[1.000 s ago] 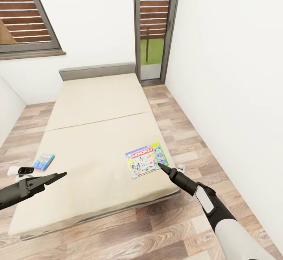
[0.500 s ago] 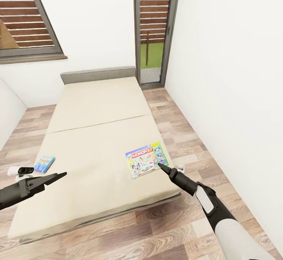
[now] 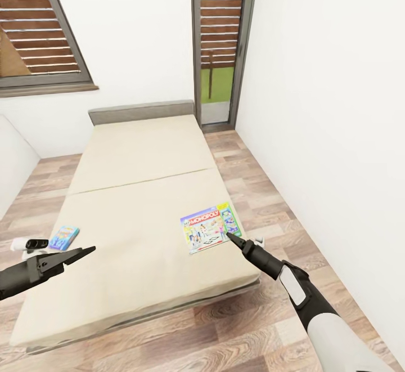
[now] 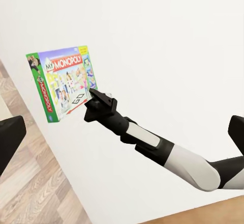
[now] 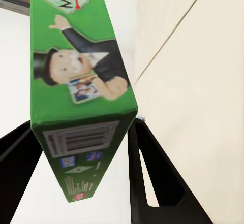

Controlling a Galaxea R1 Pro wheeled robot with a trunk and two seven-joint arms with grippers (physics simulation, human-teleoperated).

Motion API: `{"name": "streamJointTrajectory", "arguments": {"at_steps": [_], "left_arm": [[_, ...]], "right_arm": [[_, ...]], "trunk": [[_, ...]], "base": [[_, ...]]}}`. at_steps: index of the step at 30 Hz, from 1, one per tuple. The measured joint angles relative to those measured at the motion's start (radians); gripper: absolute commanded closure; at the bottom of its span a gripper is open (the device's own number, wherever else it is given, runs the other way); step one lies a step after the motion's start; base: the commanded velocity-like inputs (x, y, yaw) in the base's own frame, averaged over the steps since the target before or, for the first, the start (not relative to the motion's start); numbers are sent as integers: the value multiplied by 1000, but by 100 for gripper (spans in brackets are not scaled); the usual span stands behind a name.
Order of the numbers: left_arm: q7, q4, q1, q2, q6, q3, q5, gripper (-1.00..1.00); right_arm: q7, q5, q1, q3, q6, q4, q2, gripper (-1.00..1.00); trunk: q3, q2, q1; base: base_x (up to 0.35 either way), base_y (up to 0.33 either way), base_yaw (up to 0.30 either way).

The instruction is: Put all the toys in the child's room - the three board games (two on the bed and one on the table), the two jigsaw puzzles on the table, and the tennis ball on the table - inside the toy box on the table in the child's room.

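Observation:
A Monopoly board game (image 3: 211, 228) hangs just above the bed's near right corner, with my right gripper (image 3: 229, 238) shut on its near edge. In the right wrist view the green box side (image 5: 84, 82) sits between the two black fingers (image 5: 147, 173). The left wrist view shows the box (image 4: 63, 84) lifted off the mattress, with the right gripper (image 4: 96, 99) holding it. A small blue board game (image 3: 63, 237) lies on the bed's left edge. My left gripper (image 3: 89, 250) hovers just beside it, open and holding nothing, its fingers (image 4: 10, 140) far apart.
The beige bed (image 3: 140, 158) takes up the middle of the room, headboard at the far wall. A white wall (image 3: 337, 107) runs along the right, with a strip of wooden floor (image 3: 264, 192) between it and the bed. A glazed door (image 3: 216, 51) stands at the back.
The whole view has shifted: the bed and the blue game sit slightly lower in the picture. Both grippers keep their places, and the Monopoly box stays with the right gripper.

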Motion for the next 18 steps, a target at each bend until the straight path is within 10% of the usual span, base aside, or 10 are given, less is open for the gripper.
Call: {"name": "streamJointTrajectory", "arguments": {"at_steps": [18], "left_arm": [[0,0,0,0,0,1,-1,-100]], "right_arm": [[0,0,0,0,-2,2,-1,100]], "trunk": [[30,0,0]], "base": [[0,0,56]]}}
